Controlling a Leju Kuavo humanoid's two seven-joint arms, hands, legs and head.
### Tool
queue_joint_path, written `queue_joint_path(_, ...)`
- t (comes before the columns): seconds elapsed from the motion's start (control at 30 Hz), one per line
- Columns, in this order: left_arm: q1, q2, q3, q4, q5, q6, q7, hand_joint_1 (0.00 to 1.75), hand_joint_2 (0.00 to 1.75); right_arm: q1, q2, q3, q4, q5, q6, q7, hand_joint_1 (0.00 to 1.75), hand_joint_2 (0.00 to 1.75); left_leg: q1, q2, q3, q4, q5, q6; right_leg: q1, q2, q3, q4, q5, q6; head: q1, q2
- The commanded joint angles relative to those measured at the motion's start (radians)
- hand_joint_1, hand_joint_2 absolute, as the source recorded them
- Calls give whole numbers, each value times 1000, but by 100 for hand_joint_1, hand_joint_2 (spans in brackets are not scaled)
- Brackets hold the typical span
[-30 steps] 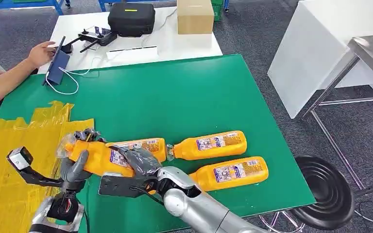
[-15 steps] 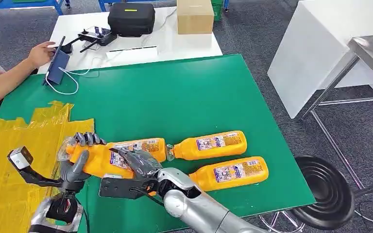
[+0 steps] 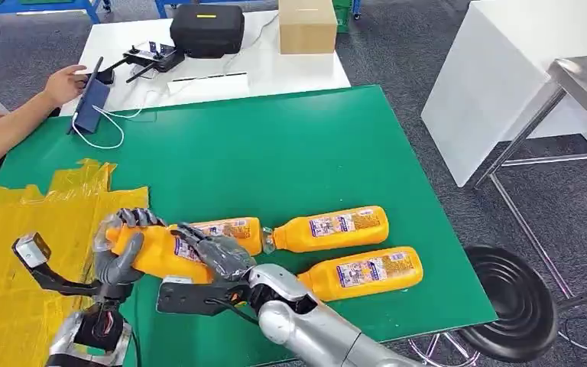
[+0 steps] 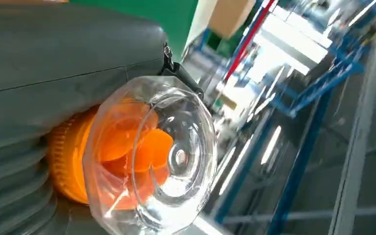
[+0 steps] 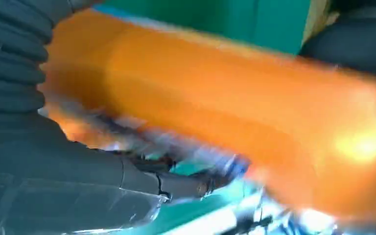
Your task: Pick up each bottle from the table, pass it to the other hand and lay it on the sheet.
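Orange plastic, glossy and label-wrapped, made up the held bottle (image 3: 164, 252), which hung well above the green table (image 3: 275, 160) at its near-left part, its clear-capped neck end reaching toward the yellow sheet (image 3: 23, 252). Both hands were on it. The left hand (image 3: 118, 256) wrapped its fingers over the neck end, the thumb pressing from below; in the left wrist view the clear cap (image 4: 152, 156) sat right against that hand's grey cover, orange showing through it. The right hand (image 3: 214, 256) was letting go of the bottle's body around the label, dark fingers laid across its top — the right wrist view was blurred, showing little more than an orange flank (image 5: 235, 112) against the ribbed cover.

Relative to the held bottle, three more bottles lay flat on the table: one (image 3: 233, 229) just behind it and partly hidden by it, a second (image 3: 329, 228) farther right with its cap end touching or nearly touching the first, and a third (image 3: 363, 271) right and nearer, beside the right forearm. The yellow sheet lay crumpled to the held bottle's left, its edge under the left hand.

Well beyond the held bottle, at the far-left corner, a person's hand (image 3: 65, 82) rested on a tablet (image 3: 90, 103) — behind it stood a white table (image 3: 275, 73) with a black case (image 3: 206, 29) and a cardboard box (image 3: 307, 25).
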Motion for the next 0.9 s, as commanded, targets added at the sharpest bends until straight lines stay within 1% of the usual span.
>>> queue_joint_path(0.03, -113, -129, 215, -140, -173, 233, -105, 175, 175, 32, -138, -167, -198, 12, -10, 10, 0, 0, 1, -7, -2, 2, 0, 0, 1, -4, 0, 0, 0, 0, 0, 0)
queue_joint_path(0.07, -107, -140, 229, -158, -158, 245, -108, 175, 175, 38, -140, -166, -204, 15, -7, 9, 0, 0, 2, -9, -2, 3, 0, 0, 2, -6, 2, 0, -1, 1, 0, 0)
queue_joint_path(0.13, -97, -164, 240, -211, -242, 324, -190, 175, 175, 48, -136, -153, -194, 24, -3, 10, 0, 0, 0, -4, 0, 1, 0, 0, 1, -2, 1, 0, 0, 0, 0, 0)
queue_joint_path(0.17, -96, -169, 240, -222, -258, 335, -201, 175, 175, 49, -134, -151, -190, 25, -5, 11, 0, 0, 1, -5, 1, 1, -1, -1, 1, -2, 3, 0, -1, 0, -1, 0)
queue_joint_path(0.23, -94, -172, 236, -230, -261, 338, -202, 175, 175, 49, -132, -150, -186, 27, -7, 11, 0, 0, 0, -3, 0, 1, 0, 0, 1, -1, 1, 0, -1, 0, 0, 0)
queue_joint_path(0.27, -94, -172, 236, -230, -261, 338, -202, 175, 175, 49, -132, -150, -186, 27, -7, 11, 0, 0, 1, -5, 2, 1, -2, -1, 1, -2, 3, 0, -2, 0, 0, 0)
queue_joint_path(0.33, -94, -172, 236, -230, -261, 338, -202, 175, 175, 49, -132, -150, -186, 27, -7, 11, 0, 0, 0, -4, 0, 0, 0, 0, 0, -1, 1, 0, -1, 0, 0, 0)
queue_joint_path(0.37, -94, -172, 236, -230, -261, 338, -202, 175, 175, 49, -132, -150, -186, 27, -7, 11, 0, 0, 2, -7, 4, 2, -3, -1, 1, -1, 6, 0, -3, 0, 0, 0)
queue_joint_path(0.4, -94, -172, 236, -230, -261, 338, -202, 175, 175, 49, -132, -150, -186, 27, -7, 11, 0, 0, 0, -3, 0, 1, -1, 0, 1, -1, 1, 0, 0, 0, 0, 0)
queue_joint_path(0.43, -93, -173, 236, -230, -275, 349, -217, 175, 175, 46, -129, -150, -181, 27, -7, 11, 0, 0, 1, -4, 2, 1, -2, -1, 1, 0, 3, 0, -1, 0, 0, 0)
queue_joint_path(0.53, -91, -205, 261, -320, -371, 435, -352, 175, 175, 41, -128, -146, -174, 25, -8, 9, 0, 0, 0, -3, -1, 1, 0, 0, 0, -1, 1, 0, 0, 0, 0, 0)
queue_joint_path(0.57, -90, -213, 269, -356, -387, 456, -377, 175, 175, 38, -127, -144, -170, 22, -8, 8, 0, 0, 1, -4, 0, 2, -1, -1, 1, 0, 2, 0, -1, 0, 0, 0)
queue_joint_path(0.6, -89, -216, 273, -384, -390, 464, -382, 175, 175, 36, -126, -143, -166, 19, -7, 6, 0, 0, 1, -2, -1, 1, -1, 0, 1, 0, 0, 0, 0, 0, 0, 0)
queue_joint_path(0.7, -96, -207, 267, -413, -457, 510, -395, 175, 175, 27, -129, -137, -154, 13, -5, 5, 0, 0, 1, -2, 0, 1, -1, 0, 1, 0, 1, 0, -1, 0, 0, 0)
queue_joint_path(0.77, -104, -193, 239, -392, -677, 633, -471, 175, 175, 12, -125, -135, -136, 4, 0, -1, 0, 0, 1, -4, 1, 1, -1, -1, 1, 0, 2, 0, -1, 0, 0, 0)
queue_joint_path(0.8, -106, -187, 225, -383, -765, 683, -490, 175, 175, 3, -122, -133, -127, 1, 5, -4, 0, 0, 1, -4, 1, 1, -1, -1, 1, 0, 2, 0, -1, 0, 0, 0)
queue_joint_path(0.9, -106, -187, 225, -383, -765, 683, -490, 175, 175, 3, -122, -133, -127, 1, 5, -4, 0, 0, 1, -4, 1, 1, -1, -1, 1, 0, 2, 0, -1, 0, 0, 0)
